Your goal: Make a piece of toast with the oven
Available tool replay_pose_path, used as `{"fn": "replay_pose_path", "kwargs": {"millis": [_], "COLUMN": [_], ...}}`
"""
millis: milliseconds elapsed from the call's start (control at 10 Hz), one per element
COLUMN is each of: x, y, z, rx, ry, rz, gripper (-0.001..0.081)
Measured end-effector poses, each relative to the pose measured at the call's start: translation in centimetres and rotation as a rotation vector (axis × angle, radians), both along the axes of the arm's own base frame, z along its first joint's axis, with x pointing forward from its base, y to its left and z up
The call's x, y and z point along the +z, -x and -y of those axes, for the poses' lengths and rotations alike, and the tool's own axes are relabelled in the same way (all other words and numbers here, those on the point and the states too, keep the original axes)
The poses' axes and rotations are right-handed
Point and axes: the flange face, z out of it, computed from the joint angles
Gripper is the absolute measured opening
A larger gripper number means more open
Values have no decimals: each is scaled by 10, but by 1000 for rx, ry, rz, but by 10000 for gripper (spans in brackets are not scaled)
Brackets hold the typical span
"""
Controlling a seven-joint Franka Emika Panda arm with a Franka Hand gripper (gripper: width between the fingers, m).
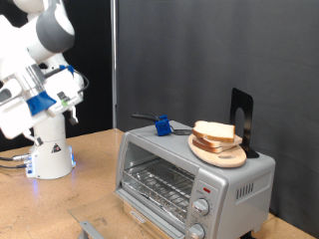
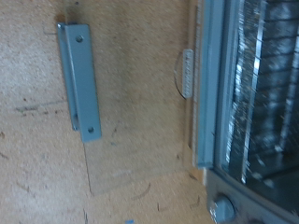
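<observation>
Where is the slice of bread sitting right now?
In the exterior view, the piece of toast lies on a round wooden plate on top of the oven, toward the view's right, beside a black stand.

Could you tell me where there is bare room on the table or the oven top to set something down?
Bare tabletop lies between the robot base and the oven. The oven's top is crowded: the wooden plate with the piece of toast, a blue object and a black stand. The open glass door takes the space before the oven. No gripper fingers show.
</observation>
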Motion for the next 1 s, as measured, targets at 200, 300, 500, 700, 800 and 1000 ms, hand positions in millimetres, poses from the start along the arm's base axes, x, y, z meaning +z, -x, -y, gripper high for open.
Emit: {"fn": "replay_pose_path", "kwargs": {"millis": [200,300,500,700,800,1000], "x": [22,21,25,41,52,70], "y": [0,0,-5,-14,-19,-27], "z": [0,0,-10,-31,-44,-73], "rx": [2,0,-43,-62,-53,11], "ry": [-1,-2,-118,-230,-258,-273], "rz": [-20,-19,31,79,91,89], "gripper": [807,807,807,807,807,807]}}
